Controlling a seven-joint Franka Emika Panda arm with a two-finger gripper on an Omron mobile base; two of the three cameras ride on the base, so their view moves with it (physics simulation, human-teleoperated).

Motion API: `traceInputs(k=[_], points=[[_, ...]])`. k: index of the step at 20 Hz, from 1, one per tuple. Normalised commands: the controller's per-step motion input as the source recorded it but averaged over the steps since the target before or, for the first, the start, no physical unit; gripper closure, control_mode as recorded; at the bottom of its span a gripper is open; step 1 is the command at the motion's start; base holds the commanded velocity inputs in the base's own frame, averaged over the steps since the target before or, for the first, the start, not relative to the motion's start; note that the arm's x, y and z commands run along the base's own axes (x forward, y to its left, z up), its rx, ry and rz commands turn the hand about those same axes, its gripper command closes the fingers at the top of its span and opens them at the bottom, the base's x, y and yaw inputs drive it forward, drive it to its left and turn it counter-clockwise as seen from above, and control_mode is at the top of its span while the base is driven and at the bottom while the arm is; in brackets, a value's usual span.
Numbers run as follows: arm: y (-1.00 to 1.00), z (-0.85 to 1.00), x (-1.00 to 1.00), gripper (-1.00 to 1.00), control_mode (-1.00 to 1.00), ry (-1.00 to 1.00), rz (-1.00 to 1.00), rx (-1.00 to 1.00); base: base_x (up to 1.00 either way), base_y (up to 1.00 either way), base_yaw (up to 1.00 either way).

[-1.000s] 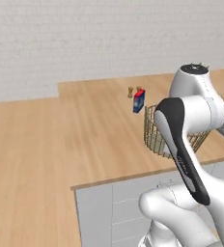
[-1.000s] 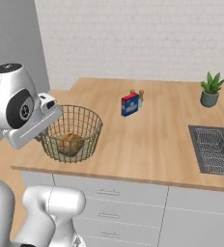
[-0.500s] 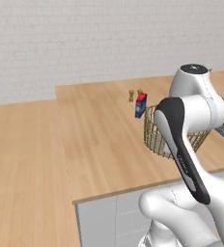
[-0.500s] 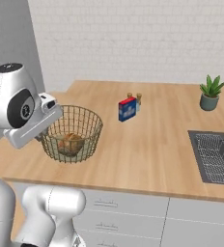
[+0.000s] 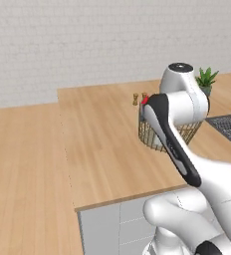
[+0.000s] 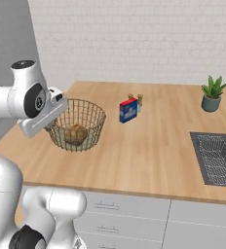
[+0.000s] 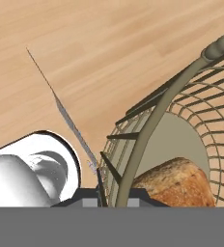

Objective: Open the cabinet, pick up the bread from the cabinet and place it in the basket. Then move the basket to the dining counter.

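The bread point(image 6: 75, 134) lies in the bottom of the basket point(image 6: 92, 127), which is held above the front left of the broad wood-plank tabletop point(image 6: 149, 151). The tool point(image 7: 111, 195) is clenched on the basket's rim at its left side, as the hand view shows from close up. Behind the basket stand a blue and red box point(image 6: 128, 110) and two small shakers point(image 6: 135, 98); a potted plant point(image 6: 212, 94) stands farther right. A dark sink point(image 6: 218, 159) is set into the tabletop's right end. White drawers point(image 6: 129, 218) run below, and a white brick wall point(image 6: 134, 39) rises behind.
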Motion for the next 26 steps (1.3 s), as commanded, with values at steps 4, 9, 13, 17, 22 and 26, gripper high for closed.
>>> traceInputs(k=[4,9,13,17,22,26], points=[[0.15,-0.45,1.00,1.00,-1.00,-0.01,0.00,0.00,0.00,0.00,0.00],[0.00,-0.75,0.88,1.00,-1.00,-0.04,0.00,0.00,0.00,0.00,0.00],[0.00,-0.66,0.49,1.00,-1.00,0.00,0.00,0.00,0.00,0.00,0.00],[0.00,-0.70,0.09,1.00,-1.00,0.00,-0.02,0.00,0.00,0.00,0.00],[0.00,-0.58,0.01,1.00,-1.00,0.00,-0.04,0.00,0.00,0.00,0.00],[0.01,-0.38,0.00,1.00,-1.00,0.06,-0.02,0.02,0.00,0.00,0.00]])
